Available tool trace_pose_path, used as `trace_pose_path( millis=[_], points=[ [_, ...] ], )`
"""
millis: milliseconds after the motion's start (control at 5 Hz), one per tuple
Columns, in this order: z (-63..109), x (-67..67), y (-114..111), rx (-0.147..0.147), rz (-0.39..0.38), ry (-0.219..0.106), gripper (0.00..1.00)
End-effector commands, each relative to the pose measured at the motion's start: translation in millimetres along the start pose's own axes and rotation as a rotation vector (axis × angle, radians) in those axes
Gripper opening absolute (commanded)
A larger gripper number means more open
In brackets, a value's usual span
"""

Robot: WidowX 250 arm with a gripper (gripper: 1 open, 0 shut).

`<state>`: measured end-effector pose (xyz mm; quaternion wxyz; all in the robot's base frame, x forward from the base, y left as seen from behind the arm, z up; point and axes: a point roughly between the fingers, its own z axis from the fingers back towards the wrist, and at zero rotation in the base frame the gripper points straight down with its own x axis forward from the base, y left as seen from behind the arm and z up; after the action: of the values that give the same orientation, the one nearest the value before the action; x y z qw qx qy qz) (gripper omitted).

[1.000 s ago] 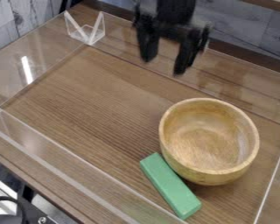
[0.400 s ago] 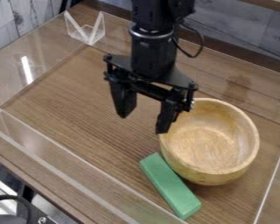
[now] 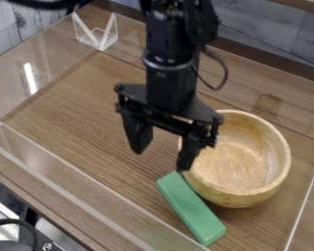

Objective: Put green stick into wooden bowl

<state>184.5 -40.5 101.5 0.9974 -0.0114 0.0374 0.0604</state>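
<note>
The bowl (image 3: 235, 158) sits on the wooden table (image 3: 81, 108), over to the right side. It is round, light tan and matte inside. Nothing is in it.

The stick (image 3: 190, 207) lies flat on the table, just in front of the bowl and a little to its left. It is mint green and long. One long edge runs close by the bowl's rim, and it looks like it touches the rim, but that is hard to tell. The stick is not in the bowl.

The gripper (image 3: 167, 144) hangs over the table just left of the bowl. It is black and points straight down. Its two fingers (image 3: 138, 133) stand wide apart, and nothing is between them. The finger nearer the bowl is in front of the bowl's left rim. The fingertips are above the far end of the stick and are not touching it.

A clear wall (image 3: 28, 69) runs around the table, left of the bowl. A small clear stand (image 3: 94, 33) sits far behind the bowl, near the back left corner.
</note>
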Motion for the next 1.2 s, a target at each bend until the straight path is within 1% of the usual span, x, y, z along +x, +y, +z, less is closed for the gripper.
trace_pose_path(
  millis=[0,200,400,600,800,1000],
  points=[
    [-4.2,-3.1,-11,-0.026,0.037,-0.051,1.0],
    [-19.0,-7.2,-19,-0.045,0.134,-0.064,1.0],
    [-34.0,-5.8,-27,-0.068,0.26,-0.079,1.0],
    [-47.2,-1.4,-32,-0.088,0.397,-0.088,1.0],
    [-61.3,3.2,-37,-0.088,0.457,-0.088,1.0],
    [-70.0,5.5,-44,-0.087,0.487,-0.085,1.0]
  ],
)
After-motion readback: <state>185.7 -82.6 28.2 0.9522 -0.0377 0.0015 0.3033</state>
